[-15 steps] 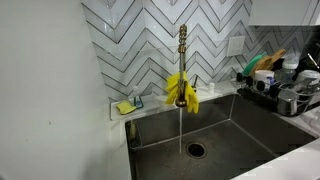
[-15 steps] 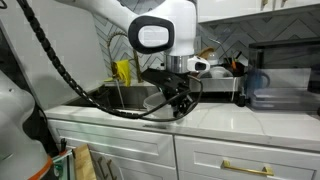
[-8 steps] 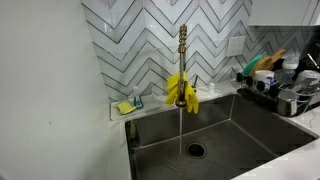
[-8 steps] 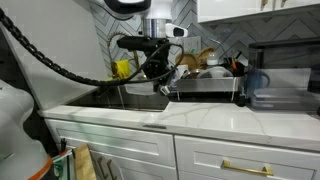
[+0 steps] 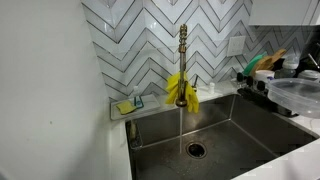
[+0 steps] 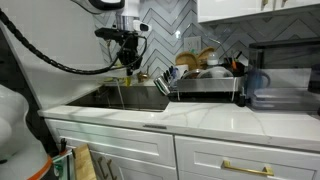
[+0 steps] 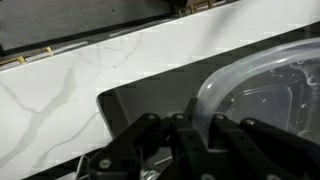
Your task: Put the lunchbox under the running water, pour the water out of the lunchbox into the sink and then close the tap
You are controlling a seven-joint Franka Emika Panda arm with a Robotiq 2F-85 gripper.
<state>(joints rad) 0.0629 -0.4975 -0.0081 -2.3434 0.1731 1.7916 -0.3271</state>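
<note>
Over the sink [image 5: 240, 125], nearer the front edge of the tabletop [image 7: 60, 95]: the carry phase of the rinse. The end effector [image 6: 128, 58] is clamped on the rim of the clear lunchbox [image 7: 270, 90], with one finger on each side of the wall in the wrist view.

Change over the last second: the arm has risen from beside the dish rack and swung across to the basin. As a result, the lunchbox [image 5: 296, 93] now enters an exterior view from the side of the dish rack [image 6: 205, 85], where it was absent before.

The running water [image 5: 180, 125] is unchanged, a thin straight stream falling from the tap [image 5: 182, 50] past the yellow gloves [image 5: 182, 90] to just beside the drain [image 5: 196, 150]. The lunchbox is well apart from the stream and above the basin floor, so no filling has begun.

Judgement: transport is nearly complete. What remains is a sideways move to bring the open box under the stream, then tipping it out and closing the tap. The rim grip on thin clear plastic may slip as water adds weight.
</note>
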